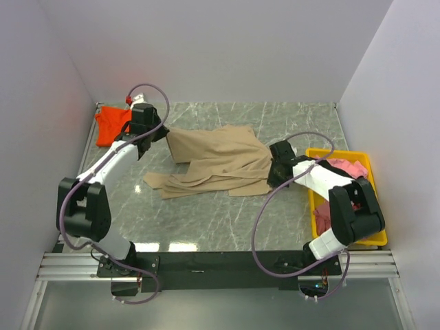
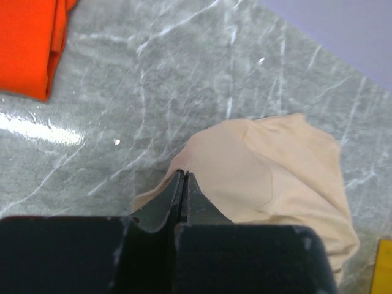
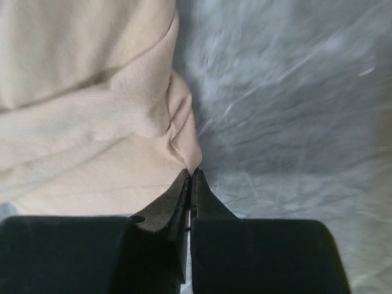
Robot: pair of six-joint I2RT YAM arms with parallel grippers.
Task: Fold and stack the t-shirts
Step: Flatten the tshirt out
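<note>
We see tan shirt [image 1: 220, 161] crumpled on table [image 1: 206, 223], between both claws. Left claw [image 2: 184, 175] together, pinching its far-left corner. Right claw [image 3: 191, 173] together, pinching its right edge. We count: one tan shirt, one orange shirt [image 1: 110, 125] far-left, two pink bundles [image 1: 347, 167] in one yellow tray [image 1: 375, 239].

Rumpled tan t-shirt [image 1: 220, 161], mid-table
</note>
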